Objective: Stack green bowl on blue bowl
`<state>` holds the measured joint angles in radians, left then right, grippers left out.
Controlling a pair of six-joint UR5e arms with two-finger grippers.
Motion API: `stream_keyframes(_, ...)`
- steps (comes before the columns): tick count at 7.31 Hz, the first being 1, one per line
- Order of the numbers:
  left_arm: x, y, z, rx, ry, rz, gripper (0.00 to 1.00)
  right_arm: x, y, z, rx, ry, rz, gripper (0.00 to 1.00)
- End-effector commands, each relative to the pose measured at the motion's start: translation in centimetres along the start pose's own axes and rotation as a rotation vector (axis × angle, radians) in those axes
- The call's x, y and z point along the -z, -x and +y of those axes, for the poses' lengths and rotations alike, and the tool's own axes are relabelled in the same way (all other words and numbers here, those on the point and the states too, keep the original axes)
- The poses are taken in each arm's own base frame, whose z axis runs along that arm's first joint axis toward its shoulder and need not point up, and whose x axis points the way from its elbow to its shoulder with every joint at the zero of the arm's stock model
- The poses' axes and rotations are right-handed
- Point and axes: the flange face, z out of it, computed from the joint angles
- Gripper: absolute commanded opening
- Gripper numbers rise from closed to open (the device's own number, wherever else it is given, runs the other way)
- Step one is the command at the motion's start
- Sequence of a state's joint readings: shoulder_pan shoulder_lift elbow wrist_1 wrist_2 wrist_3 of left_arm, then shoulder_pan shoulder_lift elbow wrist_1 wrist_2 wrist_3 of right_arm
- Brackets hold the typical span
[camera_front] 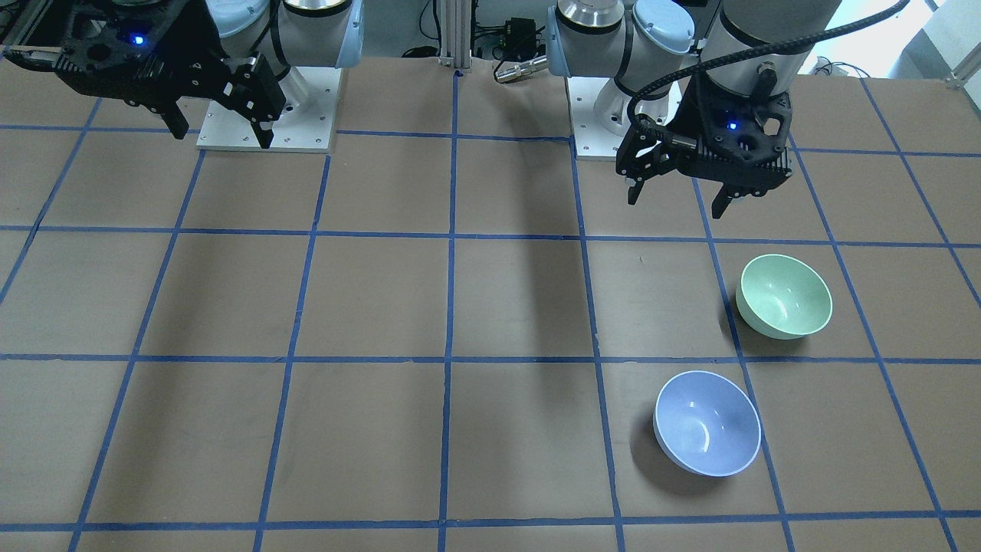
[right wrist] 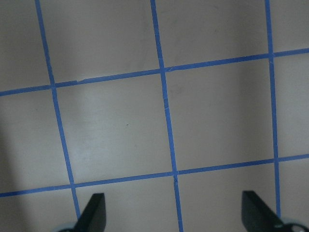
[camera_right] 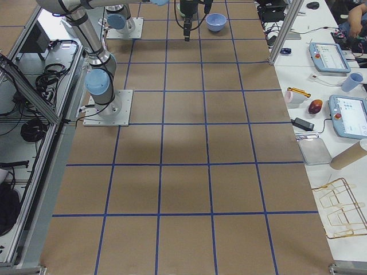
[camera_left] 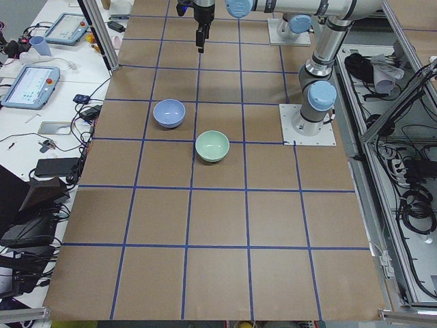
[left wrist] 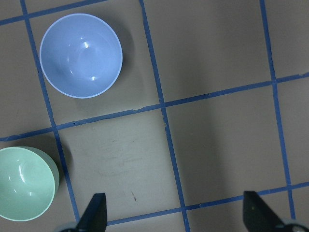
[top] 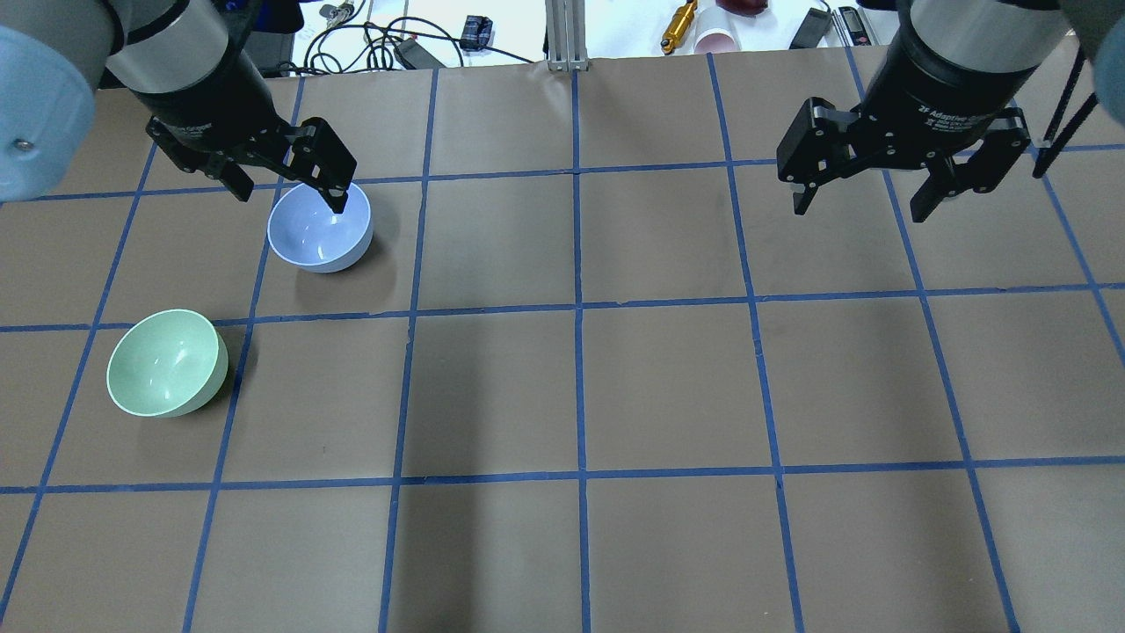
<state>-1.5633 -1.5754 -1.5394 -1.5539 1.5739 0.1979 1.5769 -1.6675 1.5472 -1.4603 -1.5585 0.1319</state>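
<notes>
The green bowl [camera_front: 784,296] stands upright and empty on the table on my left side; it also shows in the overhead view [top: 165,362] and the left wrist view [left wrist: 24,183]. The blue bowl [camera_front: 707,423] stands upright and empty about one grid square farther from my base, apart from the green one; it shows in the overhead view [top: 318,230] and the left wrist view [left wrist: 80,55]. My left gripper [camera_front: 676,205] is open and empty, held high above the table, touching neither bowl. My right gripper [top: 859,211] is open and empty, high over bare table on the other side.
The table [top: 580,387] is covered in brown paper with a blue tape grid. My two arm bases [camera_front: 267,115] stand at the near edge. Beyond the far edge lie cables, a yellow tool [top: 678,26] and a cup [top: 719,40].
</notes>
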Motion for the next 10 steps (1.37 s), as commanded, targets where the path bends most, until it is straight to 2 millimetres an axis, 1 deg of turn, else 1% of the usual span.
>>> stream_keyframes(1, 0.1, 0.2, -0.1, 0.003, -0.004, -0.001, 1.00, 0.0, 0.0, 0.0, 0.000, 0.001, 0.000, 1.00)
stream_keyframes(2, -0.8, 1.0, 0.0, 0.017, 0.044, 0.007, 1.00, 0.0, 0.0, 0.0, 0.000, -0.001, 0.000, 1.00)
stream_keyframes(3, -1.1, 3.3, 0.2, 0.052, 0.058, 0.013, 1.00, 0.0, 0.0, 0.0, 0.000, -0.001, 0.000, 1.00)
stream_keyframes(4, -1.4, 6.8, 0.3, 0.025, 0.064, 0.018, 1.00, 0.0, 0.0, 0.0, 0.000, 0.001, 0.000, 1.00)
stream_keyframes(5, -3.4, 10.8, 0.6, -0.019, 0.086, 0.045, 1.00, 0.0, 0.0, 0.0, 0.000, 0.001, 0.000, 1.00)
stream_keyframes(6, -4.8, 13.5, 1.3, 0.021, 0.105, 0.057, 1.00, 0.0, 0.0, 0.0, 0.000, -0.001, 0.000, 1.00)
stream_keyframes(7, -6.0, 15.1, 1.6, 0.042, 0.125, 0.065, 1.00, 0.0, 0.0, 0.0, 0.000, -0.001, 0.000, 1.00)
stream_keyframes(8, -7.5, 16.1, 1.9, 0.054, 0.131, 0.059, 1.00, 0.0, 0.0, 0.0, 0.000, -0.001, 0.000, 1.00)
stream_keyframes(9, -8.7, 18.0, 2.7, 0.092, 0.145, 0.056, 1.00, 0.0, 0.0, 0.0, 0.000, 0.001, 0.000, 1.00)
stream_keyframes(10, -10.5, 21.0, 3.9, 0.142, 0.161, 0.075, 1.00, 0.0, 0.0, 0.0, 0.000, 0.001, 0.000, 1.00)
